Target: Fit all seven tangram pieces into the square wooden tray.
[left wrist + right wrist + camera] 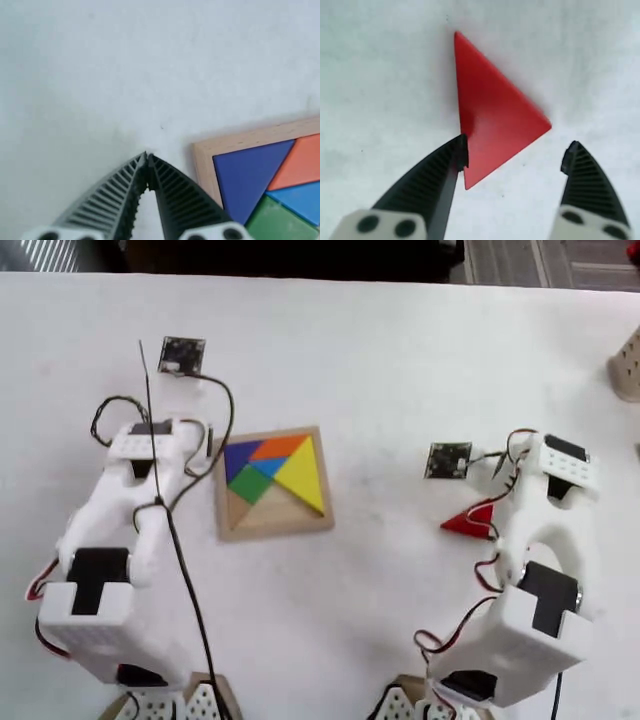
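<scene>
The square wooden tray (273,523) lies mid-table holding blue, orange, light blue, green and yellow pieces, with bare wood in its lower part. In the left wrist view its corner (202,150) and the blue piece (247,172) sit just beside my left gripper (147,159), whose fingers are shut with nothing between them. A red triangle (492,117) lies flat on the table, seen beside the right arm (468,522) from above. My right gripper (516,152) is open and straddles the triangle's near corner, one finger touching its edge.
Two small black circuit boards are the wrist cameras, one (181,355) on the left arm and one (448,460) on the right arm. Cables trail from both. A tan object (627,365) stands at the far right edge.
</scene>
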Robot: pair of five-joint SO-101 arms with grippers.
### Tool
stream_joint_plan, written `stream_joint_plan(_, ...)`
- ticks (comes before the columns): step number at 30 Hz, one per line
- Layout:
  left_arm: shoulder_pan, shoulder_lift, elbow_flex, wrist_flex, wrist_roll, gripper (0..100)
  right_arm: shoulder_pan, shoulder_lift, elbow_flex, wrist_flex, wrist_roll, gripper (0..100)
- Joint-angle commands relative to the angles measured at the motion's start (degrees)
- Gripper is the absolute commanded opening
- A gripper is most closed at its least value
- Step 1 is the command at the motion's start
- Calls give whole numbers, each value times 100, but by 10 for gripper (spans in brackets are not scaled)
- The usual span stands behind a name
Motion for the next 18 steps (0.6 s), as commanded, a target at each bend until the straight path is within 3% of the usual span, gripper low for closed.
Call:
stream_joint_plan(1, 75, -22, -290, -105, -53, 24, 110, -4, -132, 31, 158, 293)
stream_joint_plan(18, 75, -22, -290, -105, -53, 24, -189, 242, -185, 66, 492, 294)
